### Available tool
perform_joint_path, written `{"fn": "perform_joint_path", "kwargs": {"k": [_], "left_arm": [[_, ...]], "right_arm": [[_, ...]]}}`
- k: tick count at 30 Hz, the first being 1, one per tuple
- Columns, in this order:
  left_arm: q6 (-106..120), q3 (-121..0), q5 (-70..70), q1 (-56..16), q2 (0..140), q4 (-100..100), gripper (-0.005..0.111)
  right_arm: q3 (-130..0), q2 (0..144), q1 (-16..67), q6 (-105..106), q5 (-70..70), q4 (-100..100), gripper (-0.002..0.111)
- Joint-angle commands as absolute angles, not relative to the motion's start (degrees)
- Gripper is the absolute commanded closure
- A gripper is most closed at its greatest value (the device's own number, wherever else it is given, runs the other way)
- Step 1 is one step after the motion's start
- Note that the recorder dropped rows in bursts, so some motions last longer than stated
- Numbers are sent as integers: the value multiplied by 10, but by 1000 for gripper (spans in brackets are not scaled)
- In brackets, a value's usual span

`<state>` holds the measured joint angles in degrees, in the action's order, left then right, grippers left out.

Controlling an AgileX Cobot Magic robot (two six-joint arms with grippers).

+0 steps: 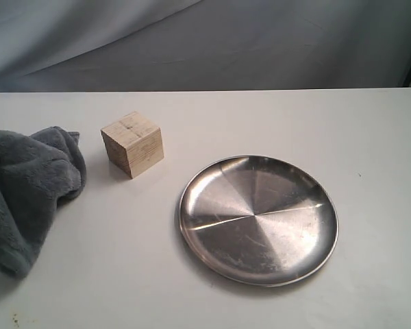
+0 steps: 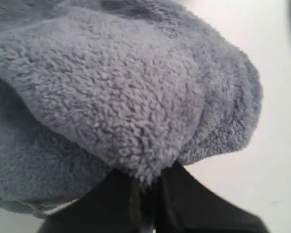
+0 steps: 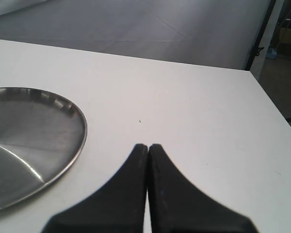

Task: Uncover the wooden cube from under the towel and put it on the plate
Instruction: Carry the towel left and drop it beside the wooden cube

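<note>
Wooden cube (image 1: 132,144) sits uncovered on the white table (image 1: 260,116), flat on one face with a corner edge turned toward the exterior camera, grain lines visible on top and sides. It stands between the towel (image 1: 27,185) and the plate (image 1: 258,219), nearer the towel, touching neither, so the cube is off the plate. The towel is a dark grey fluffy bunch at the left edge of the exterior view, folded over itself, lower end drooping to the table near the front edge. Left gripper (image 2: 148,182): the black fingers are closed together, pinching a thick fold of towel that bulges over the tips and fills most of the left wrist view; only a sliver of black shows at the left border of the exterior view. The plate is round shiny silver with a raised rim and radial reflections, lying flat to the right of the cube. Right gripper (image 3: 148,148): fingertips pressed together, holding nothing, over bare table just beside the plate's rim; it cannot be seen in the exterior view. A grey cloth backdrop (image 1: 192,41) hangs behind the table.
</note>
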<state>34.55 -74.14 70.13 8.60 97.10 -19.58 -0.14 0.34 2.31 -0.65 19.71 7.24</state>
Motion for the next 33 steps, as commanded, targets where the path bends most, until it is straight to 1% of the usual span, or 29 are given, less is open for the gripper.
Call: {"fn": "perform_joint_path", "kwargs": {"k": [1, 6, 8, 13, 17, 19, 20, 25, 28, 30, 33], "left_arm": [[414, -681, 700, 61, 964, -277, 107], [473, -636, 700, 7, 964, -277, 107], [467, -632, 671, -3, 964, -277, 107], [467, -623, 680, -6, 964, -311, 106], [476, -589, 650, -6, 964, -312, 105], [493, -569, 642, -6, 969, -325, 97], [511, -561, 642, -6, 970, -338, 90], [601, -547, 650, -6, 976, -408, 48], [601, -547, 651, -6, 975, -423, 30], [601, -551, 655, -6, 975, -414, 23], [600, -574, 680, -6, 973, -395, 22]], "right_arm": [[0, 0, 18, -4, 196, 75, 108], [0, 0, 18, -4, 196, 75, 108], [0, 0, 18, -4, 196, 75, 108], [0, 0, 18, -4, 196, 75, 108], [0, 0, 18, -4, 196, 75, 108], [0, 0, 18, -4, 196, 75, 108], [0, 0, 18, -4, 196, 75, 108], [0, 0, 18, -4, 196, 75, 108], [0, 0, 18, -4, 196, 75, 108], [0, 0, 18, -4, 196, 75, 108], [0, 0, 18, -4, 196, 75, 108]]}}
